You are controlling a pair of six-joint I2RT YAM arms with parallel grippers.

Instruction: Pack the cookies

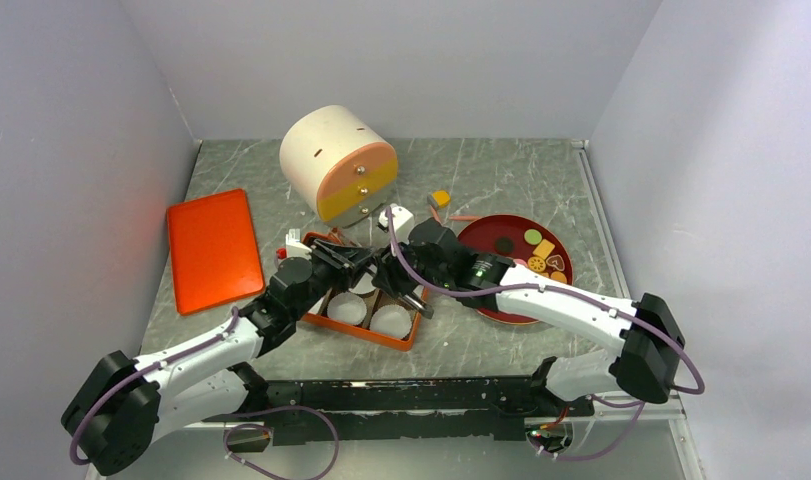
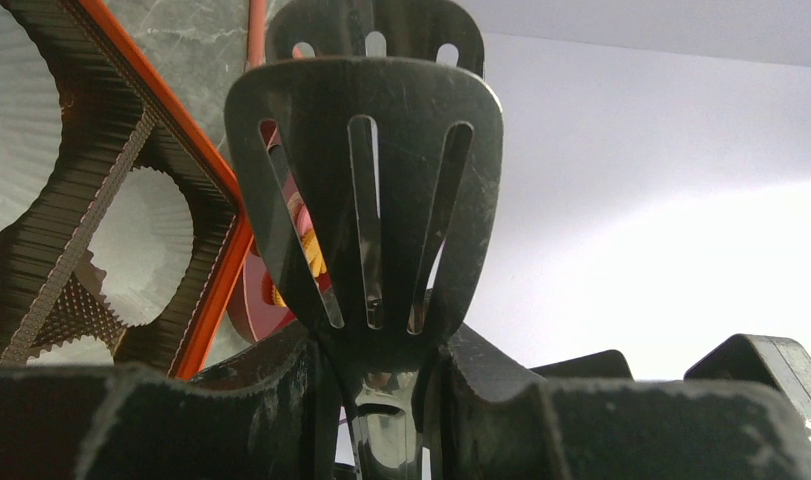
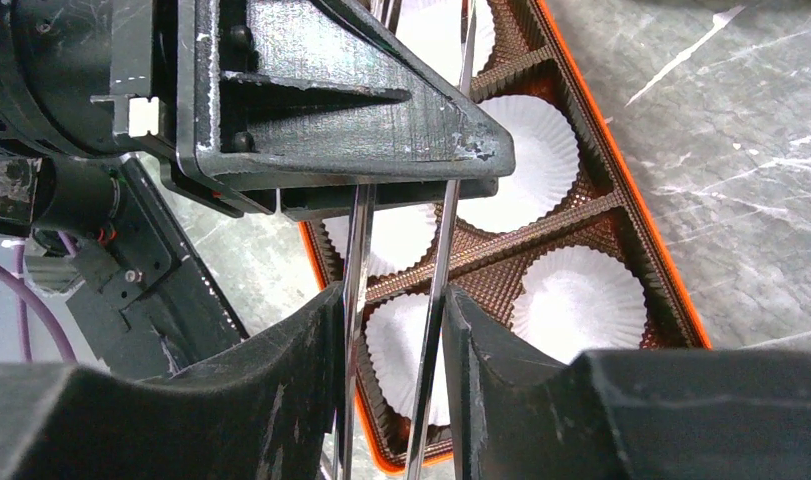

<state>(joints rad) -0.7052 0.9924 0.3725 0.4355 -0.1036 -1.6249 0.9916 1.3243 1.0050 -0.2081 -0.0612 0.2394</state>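
The cookies [image 1: 533, 252], small flat round and square pieces in several colours, lie on a red plate [image 1: 493, 226] at the right. One orange piece [image 1: 440, 198] lies alone on the table behind it. My left gripper [image 1: 353, 262] and right gripper [image 1: 393, 272] meet over the orange box [image 1: 361, 334]. Only the left one is shut on the metal tongs. In the left wrist view my gripper [image 2: 381, 400] holds the tongs below their slotted heads [image 2: 366, 190]. In the right wrist view my gripper [image 3: 393, 345] is part open around the tongs' two thin arms [image 3: 436, 300].
The orange box holds white fluted paper cups [image 3: 526, 165] in a brown insert. An orange lid [image 1: 213, 248] lies at the left. A white, pink and yellow cylinder [image 1: 336, 163] stands at the back. Grey walls close the sides and back.
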